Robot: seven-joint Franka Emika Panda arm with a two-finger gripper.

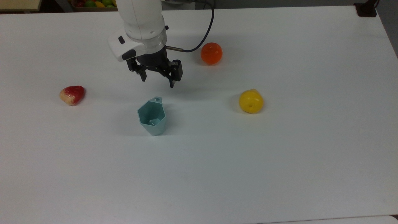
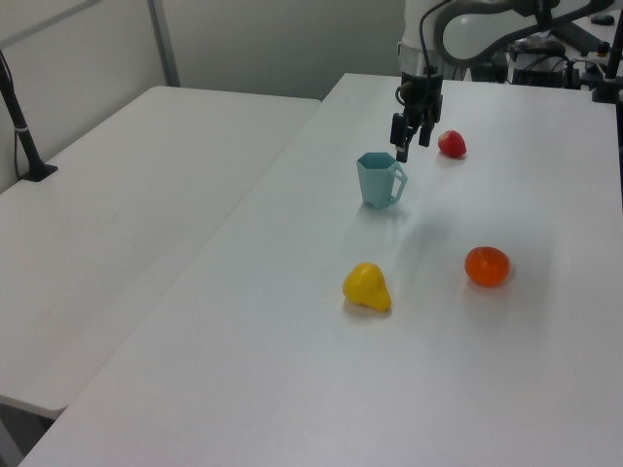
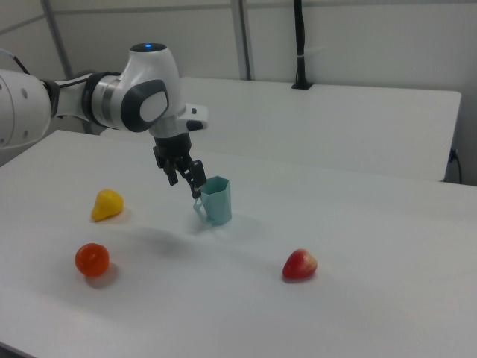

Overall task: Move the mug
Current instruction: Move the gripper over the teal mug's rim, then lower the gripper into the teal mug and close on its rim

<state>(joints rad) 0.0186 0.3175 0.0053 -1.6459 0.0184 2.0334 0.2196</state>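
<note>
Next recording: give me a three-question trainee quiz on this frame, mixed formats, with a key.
1. True or false: the end effector is shut on the mug.
2. Multiple choice: in the top view, which fruit lies nearest the table's left edge? A) the orange fruit B) the yellow fruit C) the red fruit
3. Fill in: the mug stands ______, with its opening facing up.

Key:
1. False; it is open and hovers clear of the mug, near the handle side.
2. C
3. upright
</note>
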